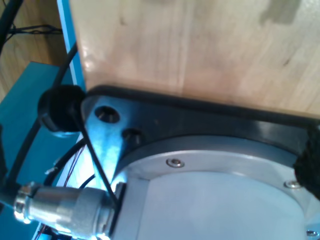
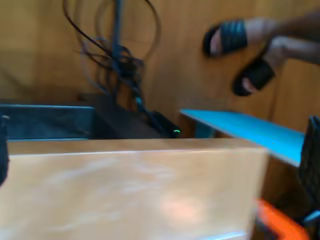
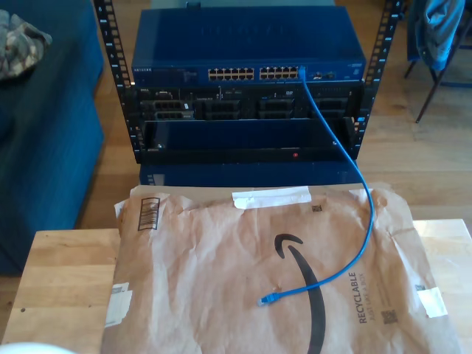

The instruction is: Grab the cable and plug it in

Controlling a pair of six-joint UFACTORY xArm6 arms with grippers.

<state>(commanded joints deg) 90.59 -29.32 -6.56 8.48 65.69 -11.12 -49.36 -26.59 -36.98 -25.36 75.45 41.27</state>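
Observation:
The bright blue cable (image 3: 359, 184) has one end plugged into the far-right port of the blue switch (image 3: 251, 44) in the exterior view. It runs down across the rack front, and its free plug (image 3: 266, 299) lies on brown paper packaging (image 3: 221, 258). My first gripper (image 1: 155, 165) hangs over an arm's round metal base (image 1: 210, 190) on the wooden table, its dark fingers (image 1: 310, 167) far apart and holding nothing. My second gripper (image 2: 157, 155) looks over a table edge (image 2: 130, 150) toward the floor, its fingers (image 2: 312, 150) wide apart and empty.
A dark rack (image 3: 243, 110) holds more equipment below the switch. The packaging covers most of the wooden table (image 3: 66, 273). A metal connector (image 1: 65, 205) and thin wires sit by the arm base. A person's sandalled feet (image 2: 240, 45) and tangled cables (image 2: 120, 60) are on the floor.

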